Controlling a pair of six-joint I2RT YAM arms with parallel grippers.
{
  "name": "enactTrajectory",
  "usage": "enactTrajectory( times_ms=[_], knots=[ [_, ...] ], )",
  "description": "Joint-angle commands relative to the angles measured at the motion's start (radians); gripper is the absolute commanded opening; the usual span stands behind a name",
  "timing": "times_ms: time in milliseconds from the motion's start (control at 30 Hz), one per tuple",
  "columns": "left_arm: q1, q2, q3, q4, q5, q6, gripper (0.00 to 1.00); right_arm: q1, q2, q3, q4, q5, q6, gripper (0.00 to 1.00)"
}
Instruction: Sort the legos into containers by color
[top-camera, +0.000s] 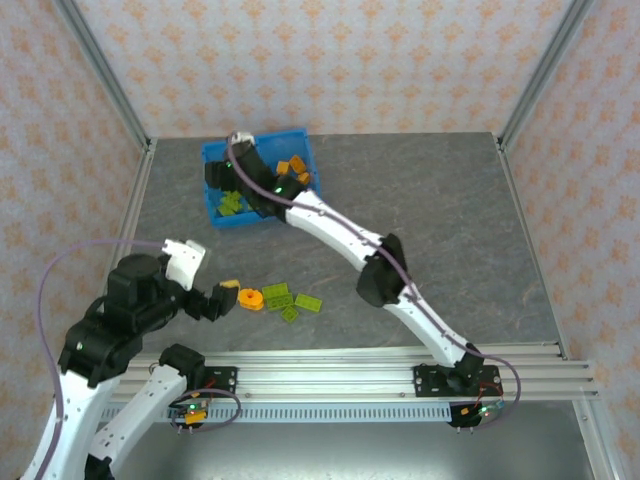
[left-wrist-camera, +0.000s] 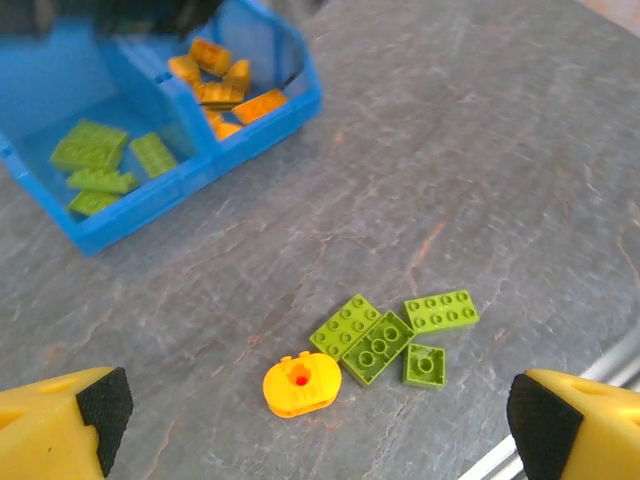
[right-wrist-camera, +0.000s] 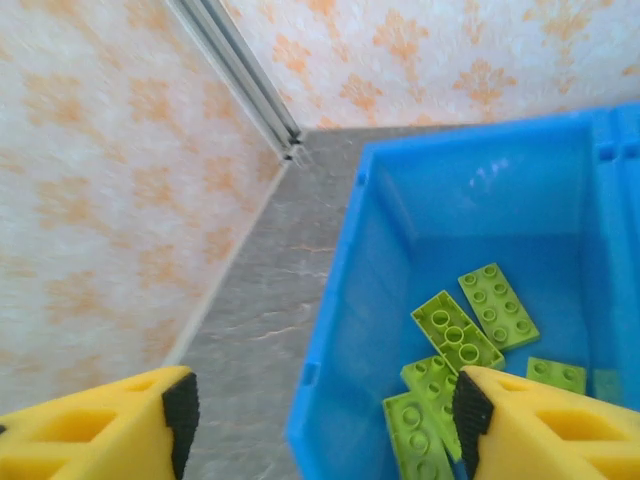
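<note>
1. Grey marbled table (top-camera: 450, 220), boxed in by peach-patterned walls (top-camera: 350, 60) and metal corner posts (top-camera: 105, 75).
2. Toward the near left, left fingers (top-camera: 226, 287) (left-wrist-camera: 60, 420) hanging above the table: yellow with black pads, spread wide, gripping nothing.
3. Just right of them, on bare table near the front edge: round orange piece (top-camera: 250, 298) (left-wrist-camera: 300, 385) first, then four green bricks (top-camera: 277, 292) (left-wrist-camera: 378, 347) in a tight flat cluster, two studs up, two upside down. Several of them touching, the orange piece just beside the nearest green one.
4. Farther back, toward the far left corner, blue bin (top-camera: 250, 222) (left-wrist-camera: 140, 210), well apart from the pieces on the table. Left compartment holding green legos (top-camera: 232, 203) (left-wrist-camera: 95, 150) (right-wrist-camera: 470, 330) in a loose heap. Past the middle wall, right compartment holding orange legos (top-camera: 293, 170) (left-wrist-camera: 220, 85).
5. Over that left compartment, right fingers (right-wrist-camera: 100, 430): parted wide and empty, poised above the green heap and straddling the bin's outer side wall. One finger outside over the table, the other over the bricks.
6. Right arm (top-camera: 330, 225) stretched on a diagonal from its base at the near right across the table to the bin.
</note>
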Motion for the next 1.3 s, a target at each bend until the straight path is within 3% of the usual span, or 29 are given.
enactTrajectory(
  times_ms=[0, 67, 100, 167, 267, 400, 500, 600, 733, 867, 967, 1133, 1267],
  knots=[
    [-0.002, 0.123, 0.083, 0.008, -0.163, -0.196, 0.96, -0.048, -0.244, -0.124, -0.209, -0.073, 0.061, 0.72],
    [-0.002, 0.2, 0.099, -0.024, -0.237, -0.361, 0.93, -0.072, -0.362, -0.264, -0.264, -0.073, 0.067, 0.73],
    [-0.002, 0.243, 0.096, -0.049, -0.235, -0.405, 0.96, -0.08, -0.442, -0.361, -0.273, -0.06, 0.06, 0.73],
    [-0.003, 0.332, 0.111, -0.105, -0.183, -0.422, 0.99, -0.09, -0.584, -0.554, -0.262, -0.02, 0.04, 0.75],
    [-0.016, 0.455, 0.168, -0.254, -0.249, -0.538, 0.99, -0.112, -0.764, -0.794, -0.256, 0.013, 0.036, 0.77],
    [-0.142, 0.592, 0.277, -0.396, -0.379, -0.533, 0.99, -0.127, -0.923, -0.967, -0.336, 0.034, 0.042, 0.78],
    [-0.238, 0.689, 0.335, -0.414, -0.318, -0.546, 1.0, -0.128, -1.05, -1.071, -0.418, 0.059, 0.062, 0.78],
    [-0.376, 0.74, 0.313, -0.326, -0.265, -0.637, 0.99, -0.128, -1.211, -1.207, -0.469, 0.118, 0.102, 0.79],
    [-0.534, 0.731, 0.149, -0.043, -0.233, -0.859, 1.0, -0.13, -1.462, -1.395, -0.524, 0.144, 0.182, 0.87],
    [-0.598, 0.744, -0.002, 0.138, -0.265, -1.026, 1.0, -0.13, -1.67, -1.508, -0.565, 0.033, 0.202, 0.94],
    [-0.615, 0.784, -0.02, 0.109, -0.321, -1.101, 0.99, -0.13, -1.756, -1.56, -0.617, -0.058, 0.215, 0.99],
    [-0.649, 0.858, -0.07, 0.219, -0.329, -1.205, 0.99, -0.131, -1.764, -1.566, -0.661, -0.189, 0.211, 0.99],
    [-0.659, 0.94, -0.062, 0.205, -0.389, -1.249, 0.97, -0.13, -1.765, -1.558, -0.694, -0.18, 0.19, 0.99]
  ],
)
